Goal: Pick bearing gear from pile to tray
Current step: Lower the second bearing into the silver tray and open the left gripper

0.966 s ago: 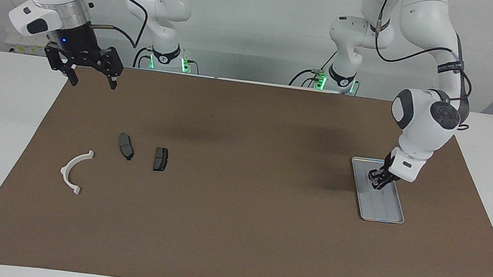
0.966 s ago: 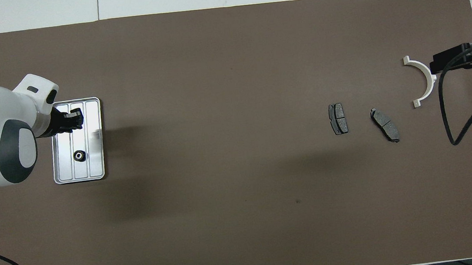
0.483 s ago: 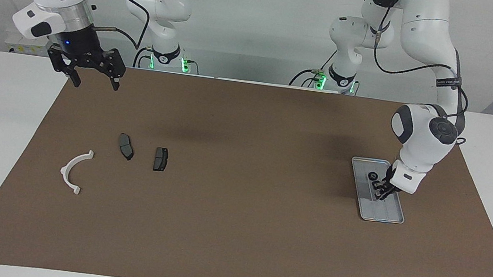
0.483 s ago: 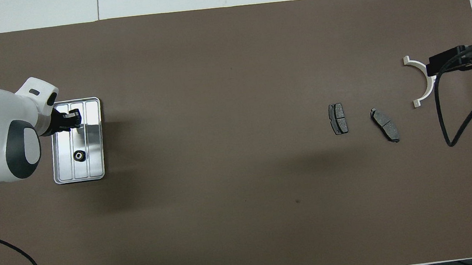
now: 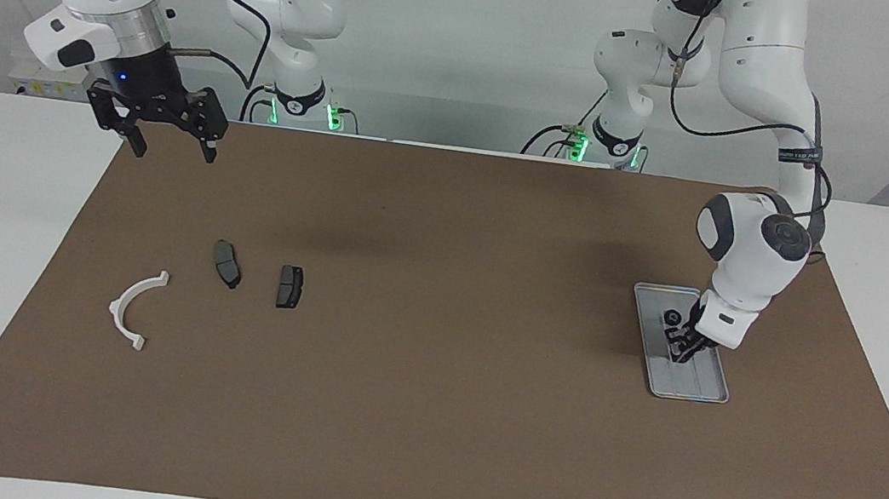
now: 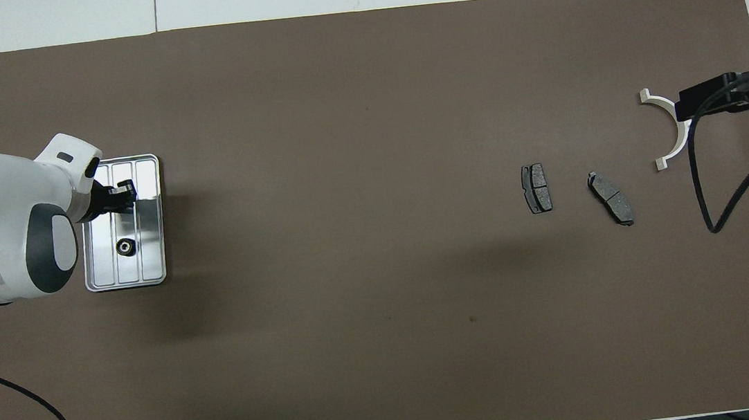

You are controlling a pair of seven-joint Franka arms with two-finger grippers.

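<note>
The silver tray (image 5: 694, 387) lies on the brown mat at the left arm's end, also in the overhead view (image 6: 155, 264). A small black bearing gear (image 5: 670, 317) lies in it, seen from above as well (image 6: 125, 246). My left gripper (image 5: 684, 348) hangs low over the tray's middle (image 6: 119, 195), just apart from the gear. The pile lies at the right arm's end: a white half-ring bracket (image 5: 134, 307) and two dark brake pads (image 5: 227, 263) (image 5: 289, 286). My right gripper (image 5: 169, 142) is open and empty, high over the mat's edge.
In the overhead view the bracket (image 6: 674, 130) sits partly under the right gripper (image 6: 718, 97), with the brake pads (image 6: 536, 188) (image 6: 610, 198) nearer the mat's middle. The brown mat (image 5: 427, 385) covers most of the white table.
My left gripper has shifted a little over the tray, uncovering the bearing gear in the facing view. My right gripper has edged slightly toward the mat's middle. The parts have not moved.
</note>
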